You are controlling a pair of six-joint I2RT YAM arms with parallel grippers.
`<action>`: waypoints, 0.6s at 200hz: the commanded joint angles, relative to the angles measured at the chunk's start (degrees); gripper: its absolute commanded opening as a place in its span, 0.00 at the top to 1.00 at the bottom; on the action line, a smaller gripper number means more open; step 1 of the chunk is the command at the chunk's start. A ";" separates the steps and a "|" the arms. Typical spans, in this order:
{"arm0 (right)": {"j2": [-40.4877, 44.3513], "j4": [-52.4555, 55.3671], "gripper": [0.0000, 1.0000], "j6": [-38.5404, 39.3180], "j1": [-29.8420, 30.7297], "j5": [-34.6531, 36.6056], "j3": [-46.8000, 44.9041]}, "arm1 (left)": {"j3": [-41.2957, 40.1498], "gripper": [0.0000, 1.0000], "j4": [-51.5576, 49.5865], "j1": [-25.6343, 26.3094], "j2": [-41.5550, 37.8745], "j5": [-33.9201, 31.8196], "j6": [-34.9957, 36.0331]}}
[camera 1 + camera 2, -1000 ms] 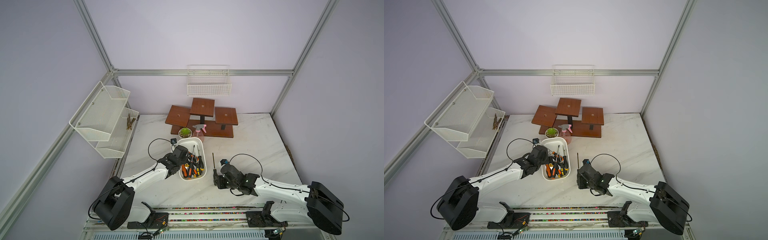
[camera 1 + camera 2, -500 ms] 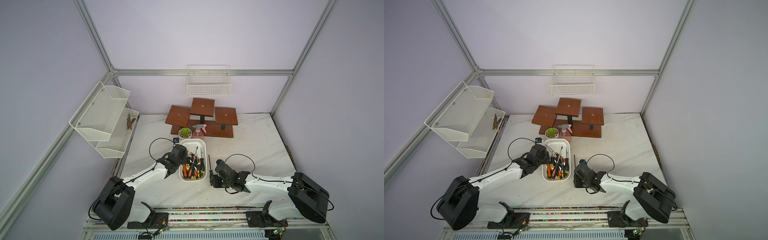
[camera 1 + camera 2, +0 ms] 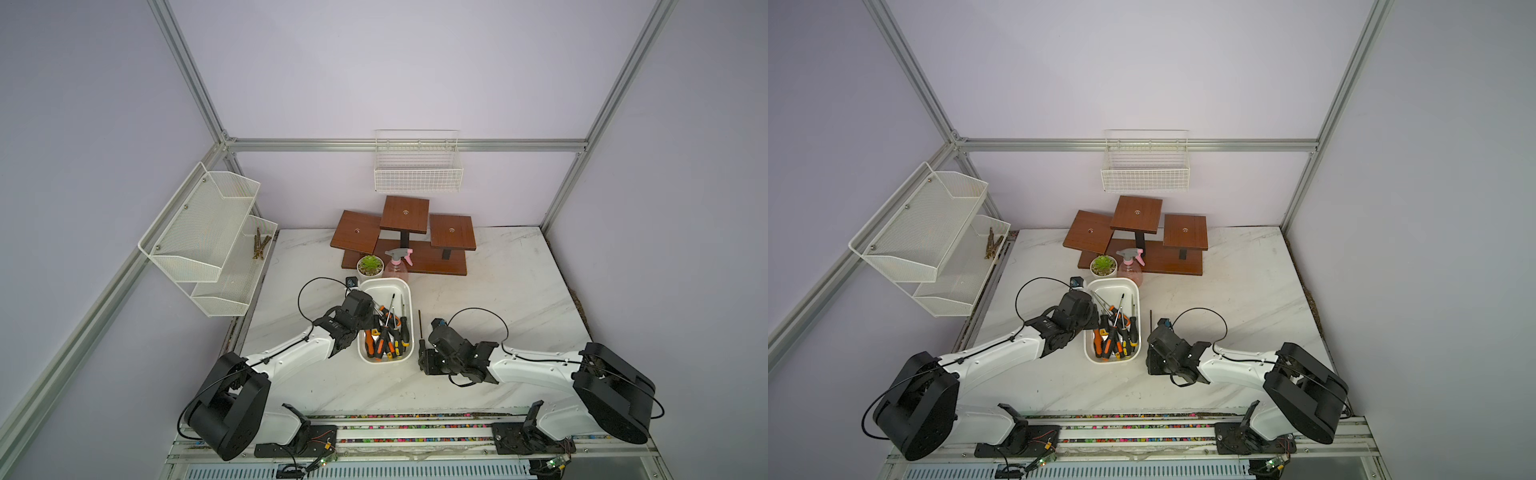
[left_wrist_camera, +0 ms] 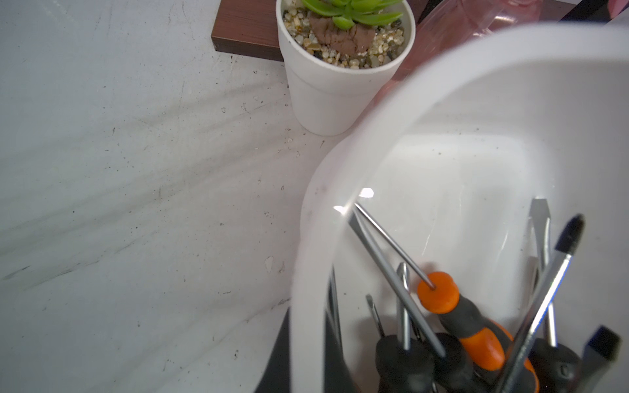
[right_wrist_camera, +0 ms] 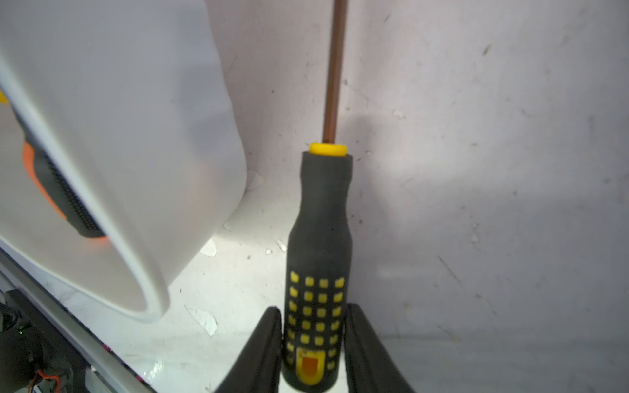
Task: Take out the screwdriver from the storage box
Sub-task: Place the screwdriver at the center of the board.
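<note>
The right gripper (image 5: 313,316) has its jaws flanking the black-and-yellow handle of one screwdriver (image 5: 318,221), which lies on the counter (image 5: 476,204) just beside the single storage box (image 3: 384,291). Whether the jaws actually grip it cannot be told. The left gripper (image 4: 306,360) is clamped on the box's wall. Several more screwdrivers (image 3: 384,338) lie inside, too tangled to count.

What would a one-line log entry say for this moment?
stage: screwdriver out, beside storage box | left gripper: shut on box rim | right gripper: jaws flank screwdriver handle, grip unclear

Screwdriver (image 5: 318,221) black, yellow squares; storage box (image 5: 153,119) white.
</note>
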State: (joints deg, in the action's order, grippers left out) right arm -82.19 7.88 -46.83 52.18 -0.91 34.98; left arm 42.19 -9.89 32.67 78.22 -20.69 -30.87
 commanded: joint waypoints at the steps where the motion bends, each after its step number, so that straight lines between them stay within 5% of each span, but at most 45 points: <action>1: -0.34 -1.46 0.53 -0.46 0.29 1.06 0.71 | -0.32 1.00 3.56 -0.06 -2.76 -0.49 -0.50; 120: 7.59 8.15 0.39 2.83 3.60 7.47 7.62 | -0.54 1.00 2.47 -0.06 -3.66 0.50 -1.29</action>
State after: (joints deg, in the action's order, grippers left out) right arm -78.30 11.22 -46.22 53.71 2.07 38.24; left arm 41.36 -9.91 32.64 77.45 -20.64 -31.33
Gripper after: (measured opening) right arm 0.604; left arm 0.086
